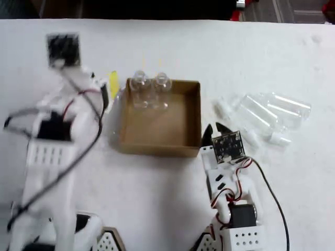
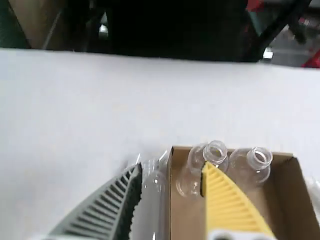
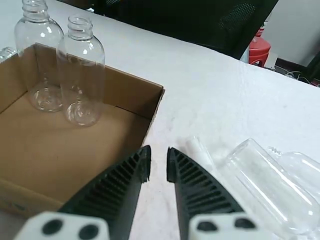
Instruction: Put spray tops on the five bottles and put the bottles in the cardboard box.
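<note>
The cardboard box (image 1: 184, 119) sits mid-table with two clear, uncapped bottles (image 1: 138, 86) (image 1: 160, 85) upright against its far wall; they also appear as bottles (image 2: 215, 155) (image 3: 80, 70). My left gripper (image 2: 170, 172) hovers open over the box's left wall (image 2: 169, 200), yellow finger (image 2: 225, 200) above the box and grey finger (image 2: 117, 200) outside. A third clear bottle (image 2: 151, 177) lies between them, beside the grey finger. My right gripper (image 3: 157, 161) stands slightly open and empty by the box's right near corner. Clear bottles (image 1: 267, 112) (image 3: 260, 180) lie to its right.
Small white spray tops (image 1: 222, 107) (image 1: 277, 139) lie among the lying bottles on the white table (image 1: 220, 57). Cables (image 1: 89, 141) trail from the left arm across the near left. The table's far edge meets a dark background.
</note>
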`<state>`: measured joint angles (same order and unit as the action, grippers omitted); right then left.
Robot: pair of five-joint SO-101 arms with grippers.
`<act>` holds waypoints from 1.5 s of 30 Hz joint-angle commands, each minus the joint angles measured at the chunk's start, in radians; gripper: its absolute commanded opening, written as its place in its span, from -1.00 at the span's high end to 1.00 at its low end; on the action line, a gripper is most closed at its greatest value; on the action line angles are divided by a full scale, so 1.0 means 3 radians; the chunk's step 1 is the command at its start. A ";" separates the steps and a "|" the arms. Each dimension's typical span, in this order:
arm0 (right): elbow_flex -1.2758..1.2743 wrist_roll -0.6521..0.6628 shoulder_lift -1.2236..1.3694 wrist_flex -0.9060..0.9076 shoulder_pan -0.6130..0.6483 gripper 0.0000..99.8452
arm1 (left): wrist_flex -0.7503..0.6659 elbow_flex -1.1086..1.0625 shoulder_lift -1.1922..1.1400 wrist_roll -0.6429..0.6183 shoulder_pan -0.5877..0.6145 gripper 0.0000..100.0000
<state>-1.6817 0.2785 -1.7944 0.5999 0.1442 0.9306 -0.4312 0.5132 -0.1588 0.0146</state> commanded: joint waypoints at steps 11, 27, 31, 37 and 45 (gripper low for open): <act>-0.0031 0.0041 0.0008 -0.0008 -0.0018 0.91 | 0.1381 0.3089 -0.3015 -0.0036 0.0279 0.66; -0.0031 0.0041 0.0008 -0.0008 -0.0013 0.91 | 0.2143 0.4920 -0.4570 -0.0317 0.0233 0.24; -0.0031 0.0041 0.0008 -0.0008 -0.0013 0.91 | 0.2138 0.5176 -0.4774 -0.0394 0.0248 0.29; -0.0031 0.0041 0.0008 -0.0008 -0.0013 0.91 | 0.2209 0.5483 -0.5076 -0.0389 0.0248 0.46; -0.0031 0.0041 0.0008 -0.0013 -0.0013 0.91 | 0.2603 0.6107 -0.5148 -0.0384 0.0315 0.51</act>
<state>-1.6817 0.2785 -1.7944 0.5999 0.1442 1.6517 1.2935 -1.0487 -0.2631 0.0959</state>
